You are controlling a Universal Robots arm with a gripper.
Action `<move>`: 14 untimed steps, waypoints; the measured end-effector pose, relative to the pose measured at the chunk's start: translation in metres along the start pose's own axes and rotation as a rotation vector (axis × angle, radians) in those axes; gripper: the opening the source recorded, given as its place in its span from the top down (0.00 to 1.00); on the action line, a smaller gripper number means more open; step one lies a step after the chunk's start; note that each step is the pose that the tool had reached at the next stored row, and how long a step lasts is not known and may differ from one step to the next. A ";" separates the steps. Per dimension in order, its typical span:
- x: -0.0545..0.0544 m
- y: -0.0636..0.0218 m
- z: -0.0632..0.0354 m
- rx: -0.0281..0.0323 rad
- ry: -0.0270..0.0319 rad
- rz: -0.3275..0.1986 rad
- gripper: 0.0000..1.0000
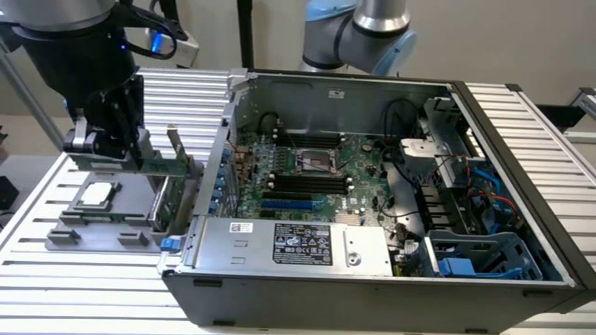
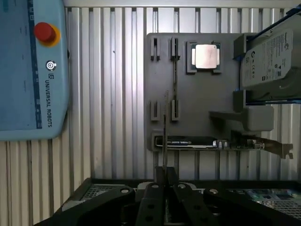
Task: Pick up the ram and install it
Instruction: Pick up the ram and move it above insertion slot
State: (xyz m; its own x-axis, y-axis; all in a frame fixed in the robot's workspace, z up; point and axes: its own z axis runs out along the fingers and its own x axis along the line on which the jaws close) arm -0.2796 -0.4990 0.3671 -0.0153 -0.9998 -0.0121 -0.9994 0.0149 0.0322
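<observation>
Gripper [image 2: 164, 181] closed on the ram [image 2: 164, 139], which projects edge-on from between its fingers, above the grey holder tray [image 2: 197, 103] on the slatted surface [image 2: 108, 94].

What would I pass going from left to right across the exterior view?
The gripper holding the ram → expansion card → motherboard → blue drive cage.
</observation>
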 end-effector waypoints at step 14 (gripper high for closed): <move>-0.001 -0.0632 -0.0175 0.0002 -0.0034 0.000 1.00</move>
State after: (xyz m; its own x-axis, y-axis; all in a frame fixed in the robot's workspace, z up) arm -0.2159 -0.4990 0.3825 -0.0154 -0.9998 -0.0156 -0.9994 0.0149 0.0320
